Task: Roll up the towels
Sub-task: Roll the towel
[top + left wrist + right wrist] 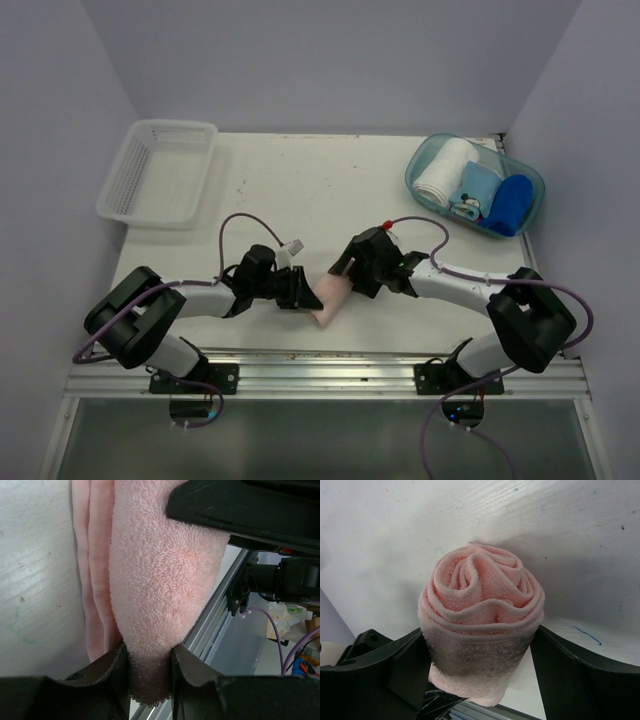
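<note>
A pink towel [329, 298] lies rolled near the table's front edge between the two grippers. My right gripper [352, 272] is closing around the roll; its wrist view shows the roll's spiral end [481, 600] standing between the two black fingers [380, 665]. My left gripper [298, 290] is shut on the towel's loose end, pinched tight between its pads [112, 667], with the rest of the towel [160, 565] stretching away toward the right gripper.
A white mesh basket [160, 172] stands at the back left. A clear blue bin [476, 186] at the back right holds a white roll, a light blue towel and a dark blue roll. The metal rail [320, 365] runs along the front edge.
</note>
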Controlling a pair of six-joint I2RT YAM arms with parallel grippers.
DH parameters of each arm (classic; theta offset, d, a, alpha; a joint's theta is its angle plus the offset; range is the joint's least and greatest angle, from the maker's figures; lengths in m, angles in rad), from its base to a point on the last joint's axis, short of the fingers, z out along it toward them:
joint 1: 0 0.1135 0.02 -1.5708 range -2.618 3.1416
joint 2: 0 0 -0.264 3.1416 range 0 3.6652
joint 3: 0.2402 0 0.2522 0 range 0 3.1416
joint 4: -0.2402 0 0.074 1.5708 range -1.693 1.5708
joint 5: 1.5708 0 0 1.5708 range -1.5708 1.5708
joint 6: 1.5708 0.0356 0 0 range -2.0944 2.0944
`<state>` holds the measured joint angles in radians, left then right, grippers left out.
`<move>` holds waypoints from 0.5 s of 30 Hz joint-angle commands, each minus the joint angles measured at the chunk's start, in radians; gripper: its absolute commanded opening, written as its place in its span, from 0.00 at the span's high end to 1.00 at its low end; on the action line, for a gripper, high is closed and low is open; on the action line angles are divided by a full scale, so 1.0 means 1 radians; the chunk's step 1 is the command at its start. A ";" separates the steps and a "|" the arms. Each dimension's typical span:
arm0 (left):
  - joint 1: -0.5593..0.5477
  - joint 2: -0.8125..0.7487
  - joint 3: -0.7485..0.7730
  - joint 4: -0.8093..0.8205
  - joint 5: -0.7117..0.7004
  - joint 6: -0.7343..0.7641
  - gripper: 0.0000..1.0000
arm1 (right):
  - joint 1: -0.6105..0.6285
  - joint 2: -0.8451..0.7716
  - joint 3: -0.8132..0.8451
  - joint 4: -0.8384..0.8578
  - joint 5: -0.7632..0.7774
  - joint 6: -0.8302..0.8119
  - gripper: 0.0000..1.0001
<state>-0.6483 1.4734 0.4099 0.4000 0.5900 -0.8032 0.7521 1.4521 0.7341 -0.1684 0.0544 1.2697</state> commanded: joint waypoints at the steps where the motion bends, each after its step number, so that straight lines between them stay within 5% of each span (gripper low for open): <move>1: 0.021 0.019 -0.032 0.080 0.033 -0.059 0.75 | 0.015 0.014 -0.004 0.038 -0.015 0.036 0.23; 8: 0.042 0.036 -0.051 0.128 0.050 -0.105 0.73 | 0.046 0.070 0.004 0.041 0.013 0.049 0.30; 15: 0.042 -0.051 -0.026 0.010 0.002 -0.045 0.32 | 0.049 0.136 0.097 -0.051 0.041 0.008 0.57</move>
<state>-0.6151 1.4723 0.3664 0.4500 0.6216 -0.8749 0.7879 1.5585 0.7746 -0.1432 0.0612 1.3010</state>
